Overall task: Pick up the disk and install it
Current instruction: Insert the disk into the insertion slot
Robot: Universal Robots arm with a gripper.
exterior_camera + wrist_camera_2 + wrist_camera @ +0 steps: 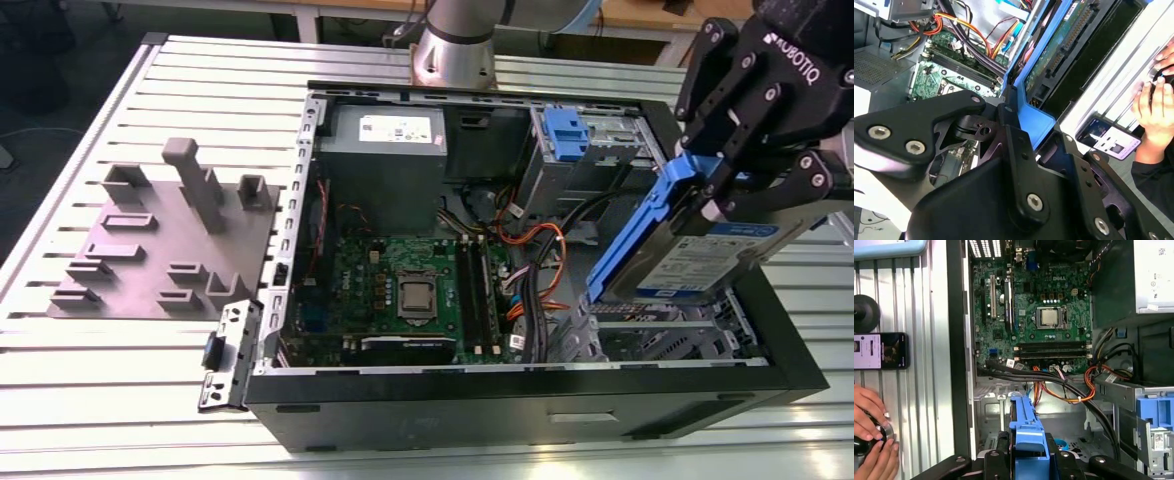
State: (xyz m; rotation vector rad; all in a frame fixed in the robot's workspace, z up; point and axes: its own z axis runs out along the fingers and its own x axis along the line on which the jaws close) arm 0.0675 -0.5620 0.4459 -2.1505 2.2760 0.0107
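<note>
As logged from the exterior view, largest down:

Ribbed aluminium table [107, 400] under everything. Lying on it, side panel off: black desktop computer case [534, 405]. Inside, a green motherboard [400, 290] flat on the floor, a grey metal box with white sticker [387, 140] at the far end, and a bare metal drive cage [667, 330] in the near corner at the exterior view's right. Just beside the case, at the exterior view's left: grey plastic fixture plate with upright pegs [147, 250].

Over that near corner: black two-finger gripper [747, 195], jaws closed narrow on the disk, a flat silver hard drive with white-and-blue label and bright blue plastic carrier frame [707, 255]. Held in the air, clear of the case, on edge and tilted. Long axis sloping from the jaws at the high end down to the low end, just above the drive cage. Blue frame end projecting straight out from the jaws in the first wrist view [1026, 435]. Green circuit-board underside showing in the second wrist view [1054, 55].

Judged: pick-up done, disk not yet seated in any bay.

Smaller: a person's hands [871, 440] on the table beside the case, near a dark phone [881, 351], apart from the gripper.
</note>
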